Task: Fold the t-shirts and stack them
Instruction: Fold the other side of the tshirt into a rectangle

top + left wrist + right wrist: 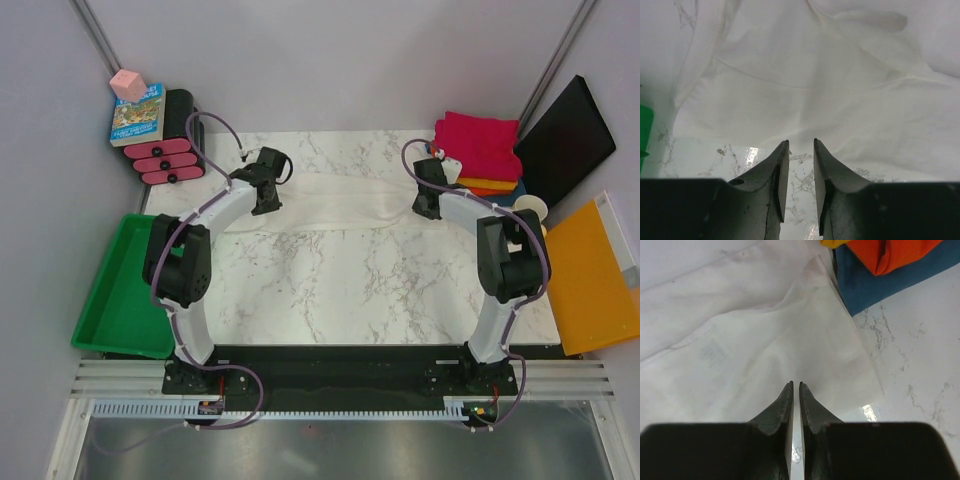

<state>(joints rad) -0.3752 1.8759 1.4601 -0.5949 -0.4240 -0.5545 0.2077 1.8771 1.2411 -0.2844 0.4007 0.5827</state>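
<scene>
Two empty grippers flank the white tee (330,205), which lies flat and wrinkled with its long axis running left to right. We read it as already folded into a long, narrow strip. The left gripper (801,142) sits at the tee's left end, jaws parted a little with bare marble showing between them, its tips just at the near hem and the cloth spreading away ahead. The right gripper (796,385) sits at the tee's right end, jaws a thin slit apart and gripping nothing, its tips over the cloth close to the near edge. Neither arm is nearer, since each has its own end, so we judge the next fold a two-arm pinch along that hem. Just beyond the tee's right end stands the folded stack (480,150), magenta over orange over dark blue, touching or nearly touching the tee's corner. On the tee's near side the table (350,300) gives room to fold toward us. A green bin (110,300) sits off the tee's left end.
</scene>
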